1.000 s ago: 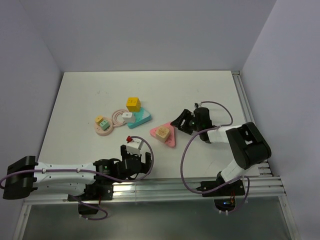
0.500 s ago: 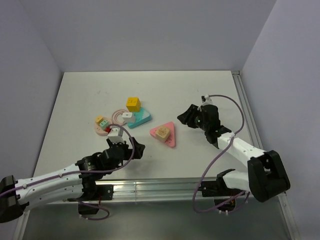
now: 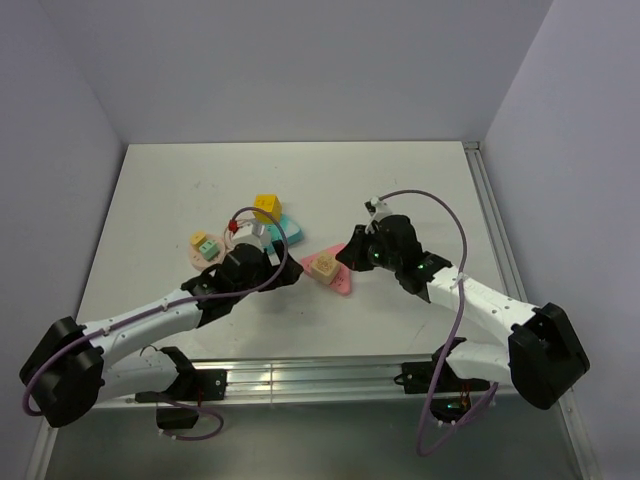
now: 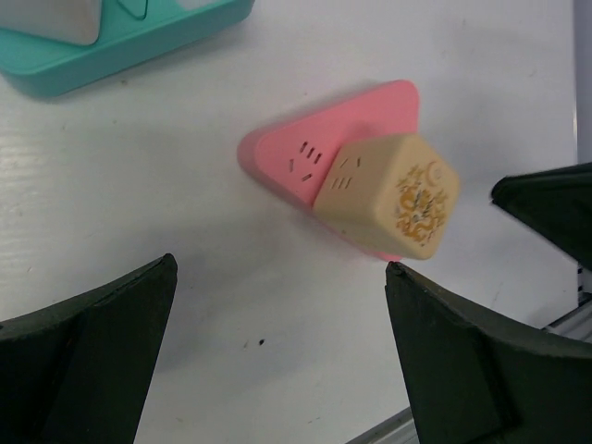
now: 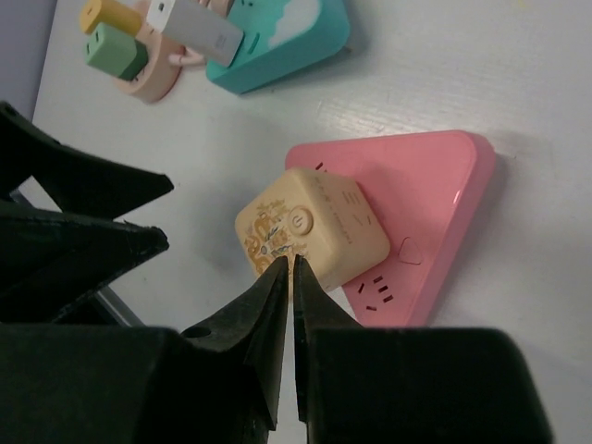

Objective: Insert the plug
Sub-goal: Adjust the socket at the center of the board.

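The plug (image 3: pixel 210 247) is the cream cube on the pink triangular board; in the right wrist view the plug (image 5: pixel 116 54) lies close to my fingers. My right gripper (image 5: pixel 291 264) is shut with nothing between its fingers, its tip over the cream cube (image 5: pixel 310 231) plugged into the pink triangular socket board (image 5: pixel 425 203). My left gripper (image 4: pixel 282 268) is wide open over bare table just short of that pink board (image 4: pixel 296 157) and holds nothing. From above, the left gripper (image 3: pixel 280 270) and right gripper (image 3: pixel 347 255) flank the cream cube (image 3: pixel 323 266).
A teal socket base (image 3: pixel 285 235) with a white block (image 5: pixel 199 28) and a yellow cube (image 3: pixel 265 207) stand behind the left gripper. A metal rail (image 3: pixel 350 375) runs along the near edge. The right gripper's tip (image 4: pixel 546 199) shows at the right of the left wrist view.
My left arm swung from the near edge up to the pink board, staying open. My right gripper closed and moved left over the cream cube.
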You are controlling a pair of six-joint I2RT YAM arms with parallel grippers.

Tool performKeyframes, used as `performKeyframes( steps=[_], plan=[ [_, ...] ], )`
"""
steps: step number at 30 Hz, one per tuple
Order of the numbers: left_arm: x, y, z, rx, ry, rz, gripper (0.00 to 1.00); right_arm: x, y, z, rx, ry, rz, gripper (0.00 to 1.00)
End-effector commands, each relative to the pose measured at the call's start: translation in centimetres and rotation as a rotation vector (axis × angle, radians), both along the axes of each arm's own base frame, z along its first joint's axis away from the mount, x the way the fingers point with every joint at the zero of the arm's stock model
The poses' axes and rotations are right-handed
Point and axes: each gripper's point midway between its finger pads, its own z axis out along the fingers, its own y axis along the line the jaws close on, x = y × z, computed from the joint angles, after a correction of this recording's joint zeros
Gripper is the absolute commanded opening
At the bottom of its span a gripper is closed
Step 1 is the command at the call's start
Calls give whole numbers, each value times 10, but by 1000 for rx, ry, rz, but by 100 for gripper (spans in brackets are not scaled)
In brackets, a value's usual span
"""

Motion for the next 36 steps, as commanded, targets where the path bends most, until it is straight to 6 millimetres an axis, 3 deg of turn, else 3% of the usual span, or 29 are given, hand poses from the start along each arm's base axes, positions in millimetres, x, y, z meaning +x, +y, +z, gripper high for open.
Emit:
performKeyframes(
  steps=[1,4,8,11,14,15,16,20,23,26,27,31,33,36],
  plan=[
    [15,-24,47,-140,-83,-59,99,-1,10,14,-2,-39,48,13],
    [24,-24,50,-156,-92,-65,100,-1,11,5,-27,-25,44,12],
    [45,-21,45,-180,-72,-76,100,12,-6,0,-71,-30,-76,11],
    [62,-20,43,-169,-73,-81,99,18,-16,5,-77,-53,-143,11],
    [77,-30,43,-116,-60,-142,100,23,-29,15,-78,-85,-216,11],
    [82,-35,31,-85,-27,-157,100,23,-31,17,-77,-92,-230,10],
    [90,-42,43,-77,-43,-188,99,24,-37,16,-81,-97,-256,10],
    [110,-64,44,-56,-39,-252,100,27,-48,26,-67,-129,-312,9],
    [122,-84,36,-43,-12,-329,100,28,-58,7,-134,-55,-348,7],
    [130,-100,8,-22,66,-384,99,35,-65,-12,-160,2,-390,2],
    [134,-104,11,-25,59,-388,99,37,-65,-16,-158,15,-398,2],
    [139,-104,5,-24,65,-358,99,47,-62,-37,-161,70,-412,0],
    [137,-103,8,-37,58,-352,100,47,-58,-57,-175,127,-405,0],
    [135,-100,4,-31,80,-334,99,59,-41,-70,-135,173,-387,0]
  ],
)
